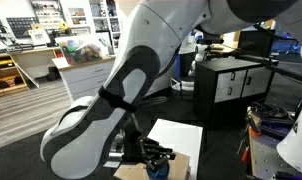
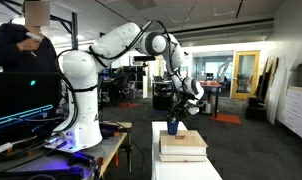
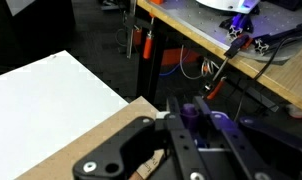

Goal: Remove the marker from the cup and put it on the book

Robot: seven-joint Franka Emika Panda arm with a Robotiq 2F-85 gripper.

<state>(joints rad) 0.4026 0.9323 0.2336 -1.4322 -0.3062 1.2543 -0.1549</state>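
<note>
In an exterior view the dark-blue cup (image 2: 172, 127) stands on a pale stack of books (image 2: 183, 146) on a white table. My gripper (image 2: 174, 113) reaches in at a slant to the top of the cup. In the wrist view my gripper (image 3: 191, 125) has its two black fingers pressed on either side of the purple top of the marker (image 3: 190, 112), which stands upright. Dark blue of the cup (image 3: 201, 143) shows just below it. The tan book cover (image 3: 109, 128) lies to the left of the fingers. In the exterior view that the arm fills, the gripper (image 1: 151, 156) is low in the picture and the marker is hidden.
A white table (image 2: 187, 168) carries the books. A wooden workbench (image 3: 206, 35) with cables and tools stands close behind, and a black cabinet (image 1: 231, 80) beyond. A person (image 2: 21, 45) stands behind the robot base (image 2: 86, 125).
</note>
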